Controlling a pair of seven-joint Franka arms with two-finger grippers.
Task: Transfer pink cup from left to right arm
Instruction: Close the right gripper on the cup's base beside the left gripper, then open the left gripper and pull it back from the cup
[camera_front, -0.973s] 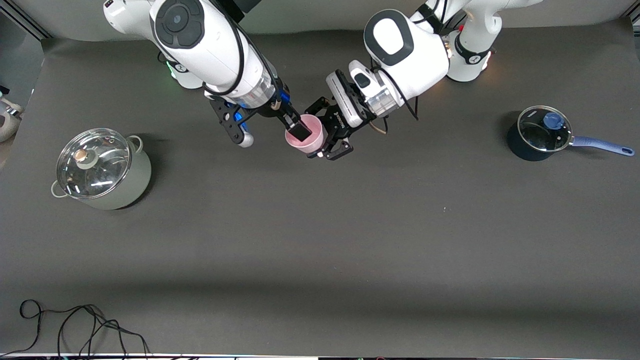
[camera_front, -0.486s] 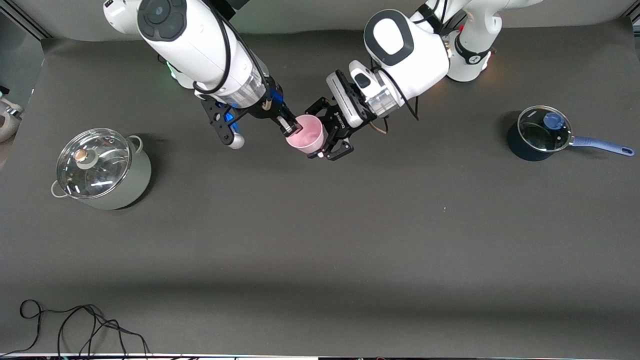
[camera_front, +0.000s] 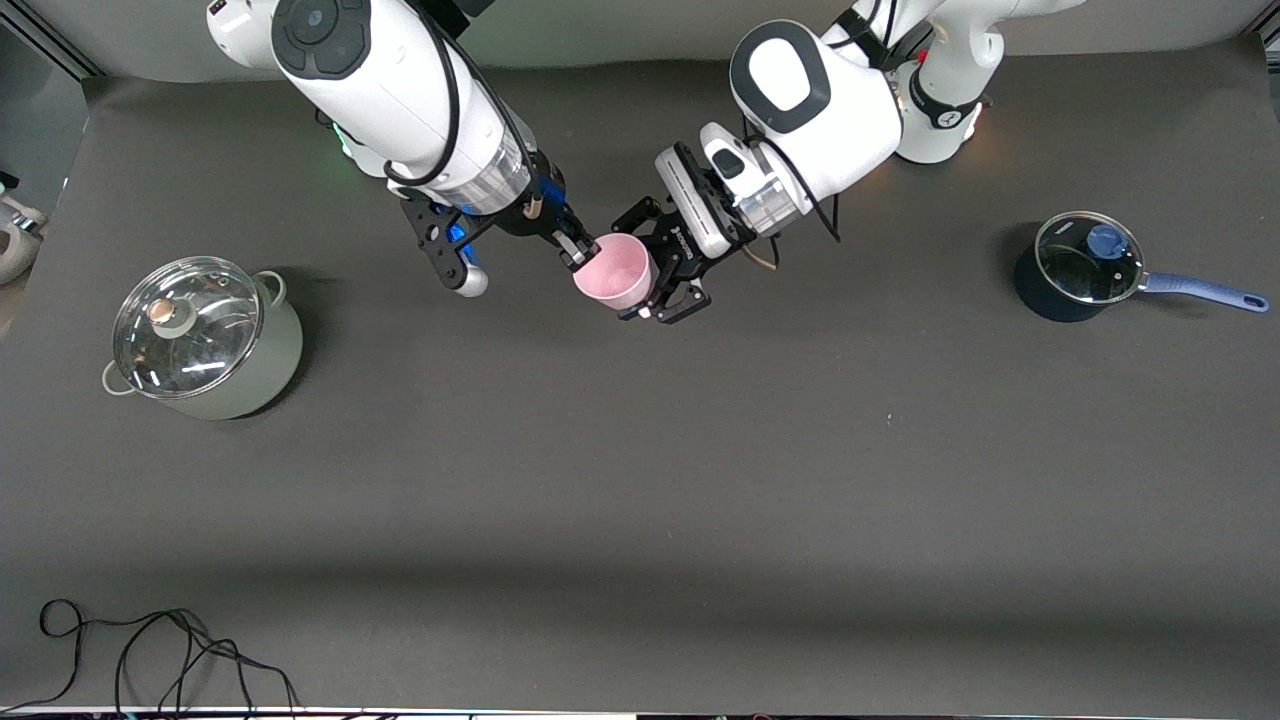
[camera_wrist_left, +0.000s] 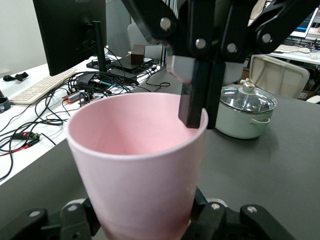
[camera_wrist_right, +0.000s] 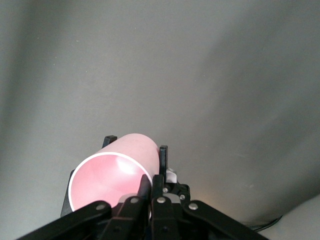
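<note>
Front view: the cup (camera_front: 614, 272) hangs in the air over the table's (camera_front: 640, 450) middle, toward the robots' bases, held from two sides. The left gripper (camera_front: 668, 285) clamps its lower body; the right gripper (camera_front: 583, 250) pinches its rim, one finger inside and one outside. The cup's inside looks bare pink. A pale green pot (camera_front: 205, 337) under a glass lid stands toward the right arm's end; a dark blue saucepan (camera_front: 1078, 268), also glass-lidded, stands toward the left arm's end. What either holds cannot be told.

Left wrist view: the cup (camera_wrist_left: 137, 170) sits upright in the left gripper (camera_wrist_left: 145, 220), nothing in it. The right gripper's fingers (camera_wrist_left: 195, 107) are closed on its rim. The pot (camera_wrist_left: 246, 111) stands farther off.

Right wrist view: the right gripper (camera_wrist_right: 150, 186) grips the rim of the cup (camera_wrist_right: 112, 180).
</note>
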